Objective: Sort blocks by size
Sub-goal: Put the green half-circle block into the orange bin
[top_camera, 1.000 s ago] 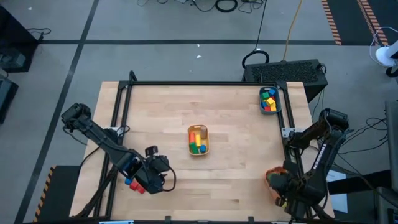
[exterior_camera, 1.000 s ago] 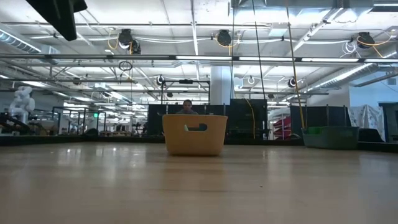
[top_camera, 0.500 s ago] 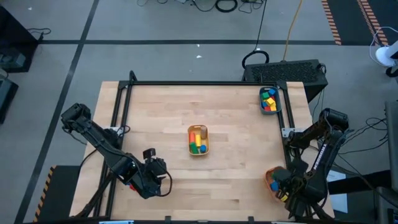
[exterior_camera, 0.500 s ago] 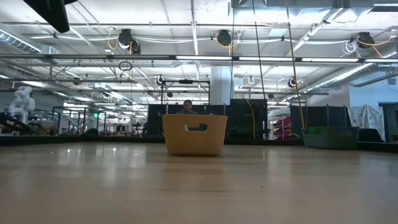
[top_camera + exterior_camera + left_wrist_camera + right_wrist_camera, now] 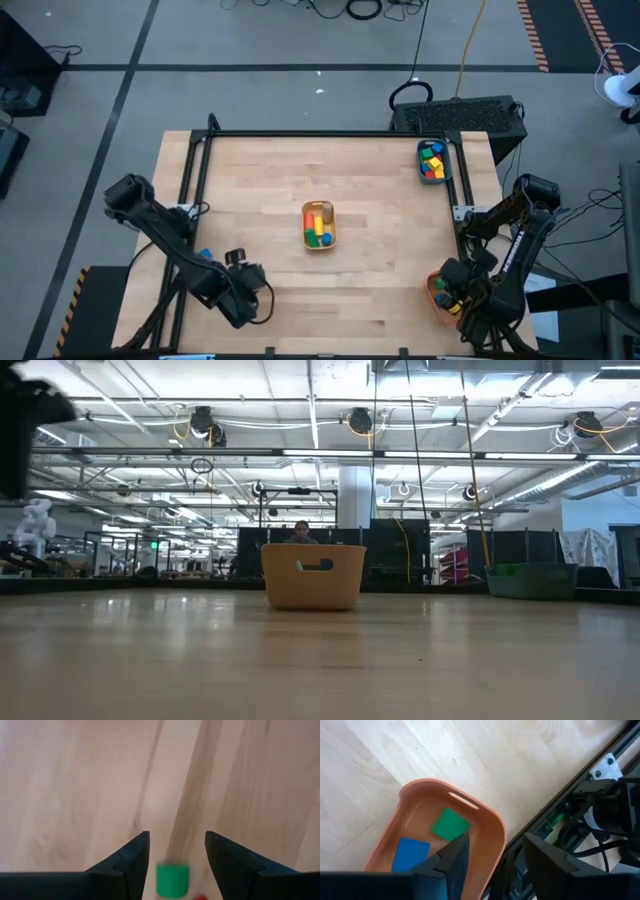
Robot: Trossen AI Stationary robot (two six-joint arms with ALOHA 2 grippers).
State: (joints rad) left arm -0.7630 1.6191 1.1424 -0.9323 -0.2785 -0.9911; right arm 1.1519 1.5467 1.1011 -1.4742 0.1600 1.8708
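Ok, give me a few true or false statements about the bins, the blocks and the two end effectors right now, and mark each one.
1. The orange bin holds a green block and a blue block. True.
2. The right end effector grips a block. False: its fingers are apart with nothing between them.
3. The yellow bin sits at the table's left edge. False: it is near the middle.
4. A green cylinder sits between the left end effector's fingers. True.
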